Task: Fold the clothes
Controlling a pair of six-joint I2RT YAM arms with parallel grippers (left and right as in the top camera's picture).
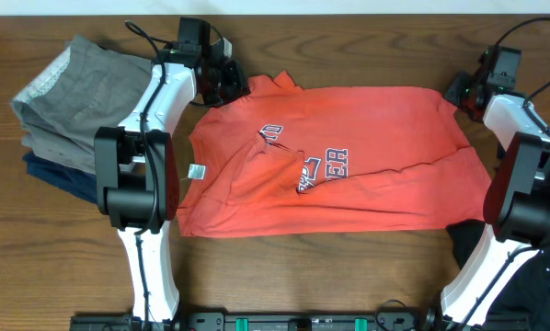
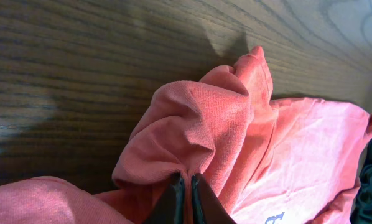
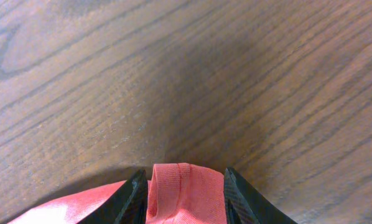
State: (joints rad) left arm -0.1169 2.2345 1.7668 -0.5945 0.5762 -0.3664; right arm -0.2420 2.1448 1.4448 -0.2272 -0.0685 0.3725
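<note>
A red T-shirt point(image 1: 367, 175) with blue and white lettering lies spread and rumpled across the middle of the wooden table. My left gripper point(image 1: 229, 87) is at the shirt's far left corner. In the left wrist view point(image 2: 186, 180) it is shut on a bunched fold of the red fabric point(image 2: 192, 118). My right gripper point(image 1: 454, 92) is at the shirt's far right corner. In the right wrist view its fingers point(image 3: 183, 183) are spread apart, with a hemmed edge of the shirt point(image 3: 180, 193) lying between them, not squeezed.
A stack of folded grey clothes point(image 1: 73, 92) sits at the far left, with a dark blue piece point(image 1: 50, 170) under it. A dark garment point(image 1: 468, 241) lies at the right near the front. A white tag point(image 1: 197, 171) shows on the shirt's left edge.
</note>
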